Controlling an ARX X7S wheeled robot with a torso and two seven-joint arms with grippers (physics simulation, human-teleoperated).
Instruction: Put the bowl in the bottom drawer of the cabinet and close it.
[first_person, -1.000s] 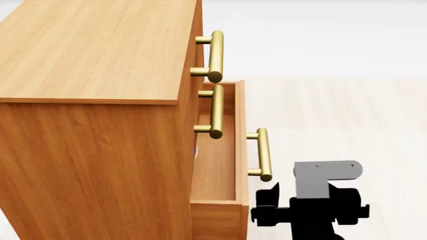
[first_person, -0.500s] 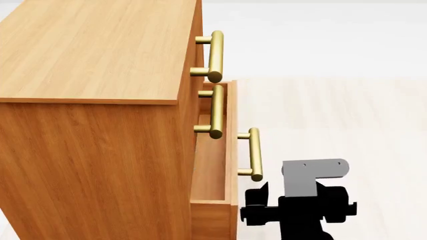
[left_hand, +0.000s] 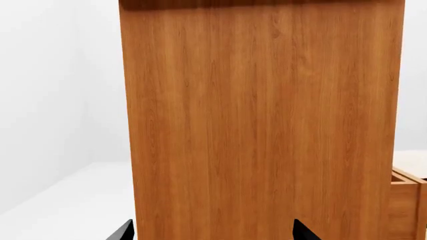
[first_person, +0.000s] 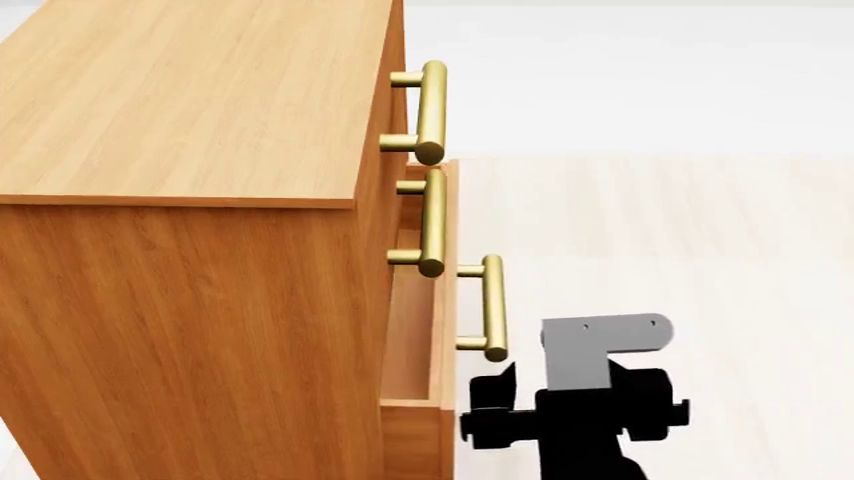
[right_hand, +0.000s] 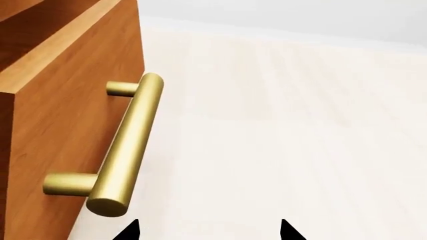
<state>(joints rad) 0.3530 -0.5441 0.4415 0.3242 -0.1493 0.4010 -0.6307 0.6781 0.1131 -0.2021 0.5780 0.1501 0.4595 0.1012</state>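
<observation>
Showing only its two black fingertips (left_hand: 123, 231) at the frame edge, the left wrist view has the left gripper (left_hand: 212, 232) spread wide and empty, facing the cabinet (left_hand: 263, 115) side panel; a corner of the bottom drawer (left_hand: 408, 200) juts out beyond it. Head view: the bottom drawer (first_person: 434, 300) stands partly open under two shut drawers, and the right gripper (first_person: 514, 425) sits just beside its brass handle (first_person: 491, 305), contact not discernible. The drawer interior is mostly hidden, so the bowl cannot be seen in any view. Right wrist view: the right gripper (right_hand: 208, 231) fingertips (right_hand: 288, 230) are parted, holding nothing, with the handle (right_hand: 127, 145) close alongside and pale floor (right_hand: 293, 125) beyond.
</observation>
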